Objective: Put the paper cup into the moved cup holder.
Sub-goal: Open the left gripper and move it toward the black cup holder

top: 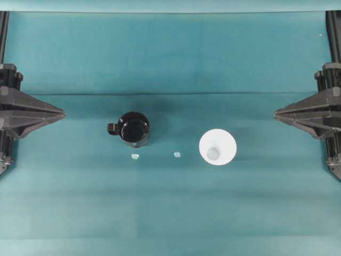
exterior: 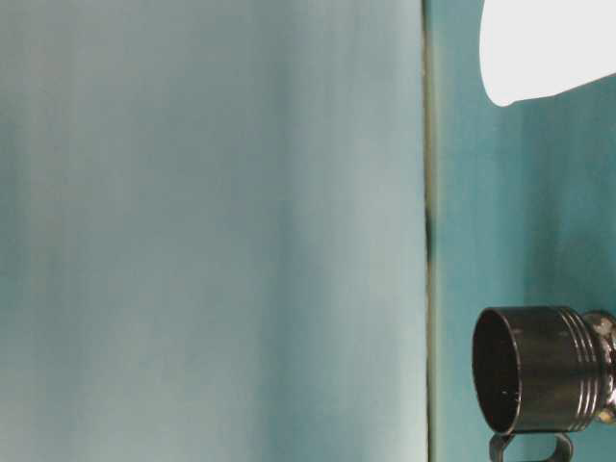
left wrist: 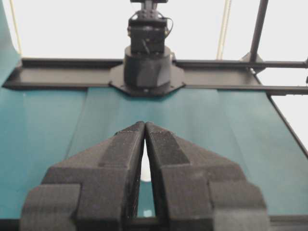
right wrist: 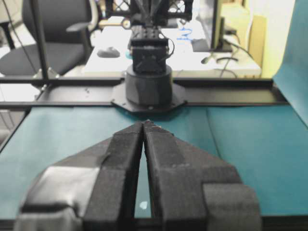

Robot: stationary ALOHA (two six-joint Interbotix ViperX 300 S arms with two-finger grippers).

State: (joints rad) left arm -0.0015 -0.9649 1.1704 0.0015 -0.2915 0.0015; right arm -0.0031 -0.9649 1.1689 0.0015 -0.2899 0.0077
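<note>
The white paper cup [top: 218,147] stands upright on the teal cloth right of centre; its white side also fills the top right of the table-level view [exterior: 549,43], and a sliver of white shows through the slit between the left gripper's fingers. The glossy black cup holder [top: 134,128] stands left of centre, its tab handle pointing left, and appears low at the right of the table-level view [exterior: 539,368]. My left gripper [top: 63,113] is in the air at the left edge, shut and empty, far from the holder. At the right edge my right gripper [top: 276,113] is shut on nothing.
Two tiny pale scraps lie on the cloth, one in front of the holder [top: 135,157] and one between holder and cup [top: 177,154]. A fold line crosses the cloth behind both objects. The opposite arm's base [left wrist: 147,62] shows beyond the left fingertips.
</note>
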